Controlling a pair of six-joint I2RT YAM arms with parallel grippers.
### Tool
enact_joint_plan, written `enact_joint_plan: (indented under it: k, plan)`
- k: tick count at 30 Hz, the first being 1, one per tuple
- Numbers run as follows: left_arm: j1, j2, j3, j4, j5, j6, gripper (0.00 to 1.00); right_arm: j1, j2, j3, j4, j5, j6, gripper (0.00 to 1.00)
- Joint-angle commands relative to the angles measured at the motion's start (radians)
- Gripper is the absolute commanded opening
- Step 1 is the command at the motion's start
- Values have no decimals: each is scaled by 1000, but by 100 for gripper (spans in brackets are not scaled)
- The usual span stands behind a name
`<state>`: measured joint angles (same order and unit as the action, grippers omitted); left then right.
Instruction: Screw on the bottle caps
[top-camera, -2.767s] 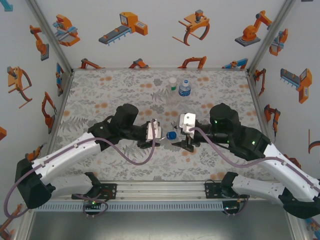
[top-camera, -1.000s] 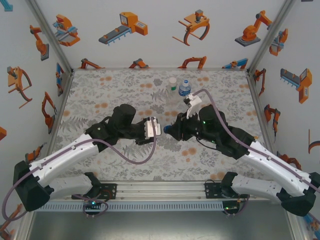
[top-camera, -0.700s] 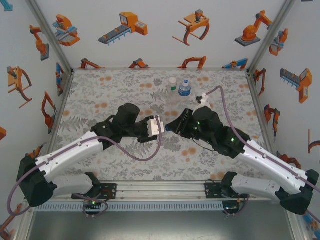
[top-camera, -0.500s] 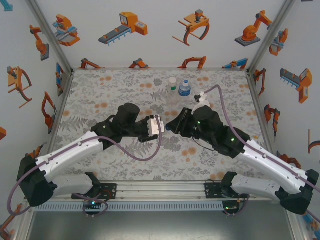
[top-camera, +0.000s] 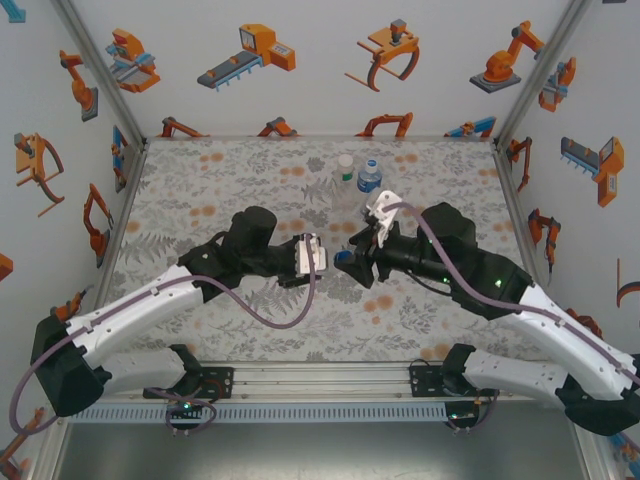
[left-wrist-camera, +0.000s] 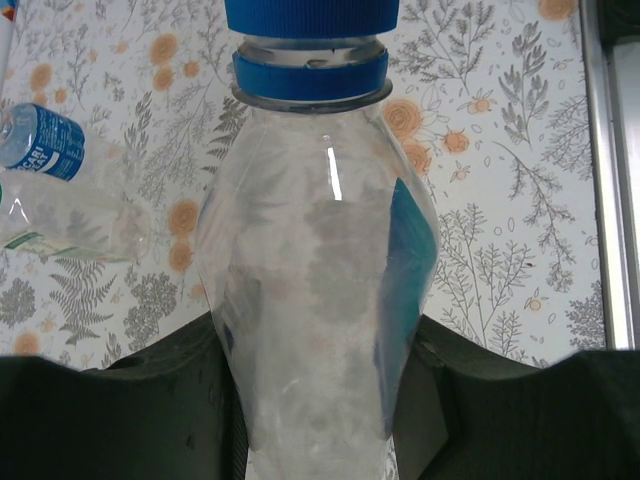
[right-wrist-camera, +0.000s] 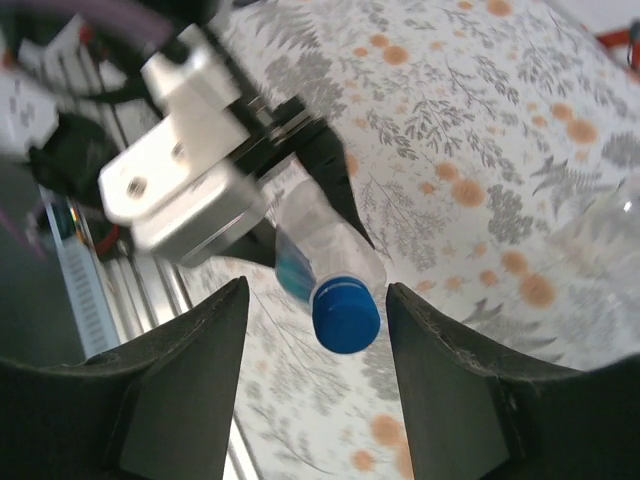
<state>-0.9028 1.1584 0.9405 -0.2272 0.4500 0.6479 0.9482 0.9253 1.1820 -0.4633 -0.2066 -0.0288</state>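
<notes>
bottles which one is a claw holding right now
The blue-capped bottle, clamped in the left claw. The light-capped bottle and the blue-label bottle stand free farther back, with no claw on them.

The left gripper holds a blue-capped bottle just left of the right gripper, beyond which a blue-labelled bottle and another bottle stand on the bench.

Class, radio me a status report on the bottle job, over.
Left gripper shut on the bottle. Right gripper open, short of its blue cap. Two other bottles far back, not in the way.
</notes>
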Motion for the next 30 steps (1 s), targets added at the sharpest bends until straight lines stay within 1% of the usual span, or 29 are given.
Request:
enact_joint_plan:
  k: [1,4,7,12,18,30]
  plan:
    - [-2,-26,26,-32,92,26,0,-1,-3,67,-143,-170,-330,54]
    - [-2,-23,44,-62,140,34,0,-1,-7,77,-197,-225,-441,54]
    - [-2,-19,52,-66,166,35,0,0,-22,52,-187,-250,-489,54]
    - [-2,-12,58,-67,175,36,0,-1,-35,8,-140,-260,-490,54]
    - [-3,-11,60,-77,186,46,0,0,-28,-9,-128,-211,-490,50]
    - [-2,-2,62,-78,199,47,0,0,-22,-32,-86,-181,-490,46]
